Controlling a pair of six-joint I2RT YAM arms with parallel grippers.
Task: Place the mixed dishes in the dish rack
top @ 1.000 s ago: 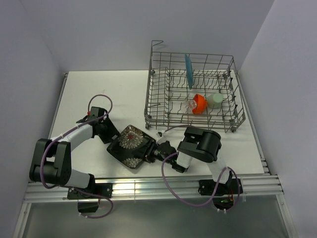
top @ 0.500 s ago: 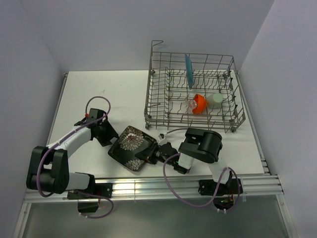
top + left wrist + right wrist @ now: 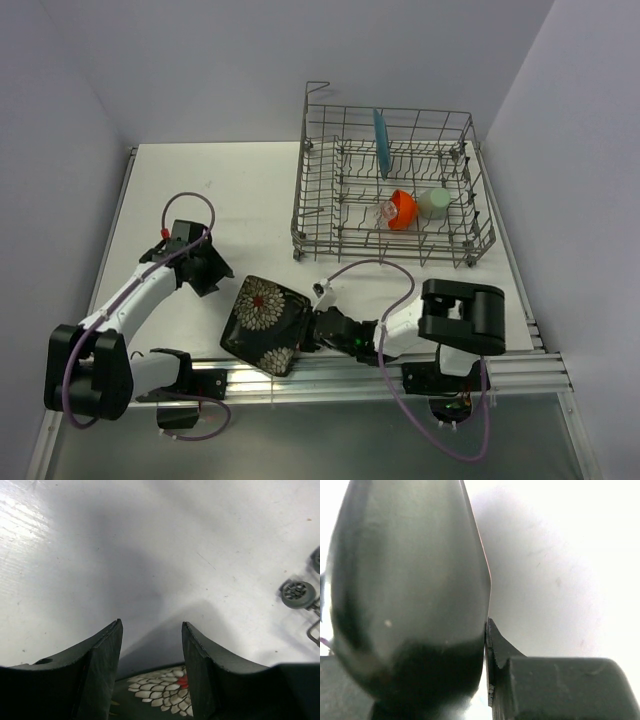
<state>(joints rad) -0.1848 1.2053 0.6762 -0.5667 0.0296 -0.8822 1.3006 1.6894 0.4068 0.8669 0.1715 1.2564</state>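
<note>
Black flowered plate [image 3: 264, 323] tilted at the worktop's [image 3: 230, 190] near edge, right hand [image 3: 305, 335] clamped on its right rim, left hand [image 3: 205, 272] with fingers apart near the plate's left side, teal plate [image 3: 381, 143] upright in the rack [image 3: 310, 205], orange bowl [image 3: 402, 209], green cup [image 3: 435, 202] and glass [image 3: 386, 212] beside each other inside it.

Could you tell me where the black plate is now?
Top view: the black plate is at the near edge of the table, held by the right gripper.
</note>
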